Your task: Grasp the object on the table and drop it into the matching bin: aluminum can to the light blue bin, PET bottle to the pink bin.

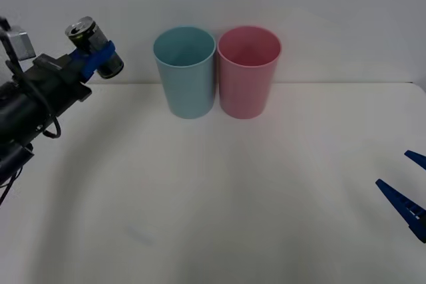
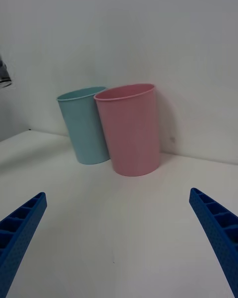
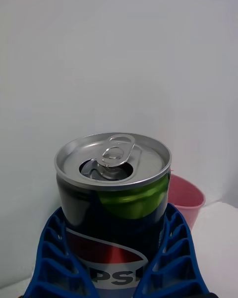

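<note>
The left gripper [image 1: 95,56] is pinching the aluminum can [image 1: 93,46] around its dark side, holding it tilted in the air, up off the counter [image 1: 213,204] and to the left of the light blue bin [image 1: 185,71], clear of its rim. From the left wrist the can's [image 3: 114,189] top shows its tab lifted and the mouth open, blue fingers [image 3: 59,258] hugging both sides. The pink bin [image 1: 249,71] stands touching the light blue bin on its right. The right gripper [image 1: 414,191] waits low, well to the right of the light blue bin, its fingers [image 2: 218,233] spread wide.
</note>
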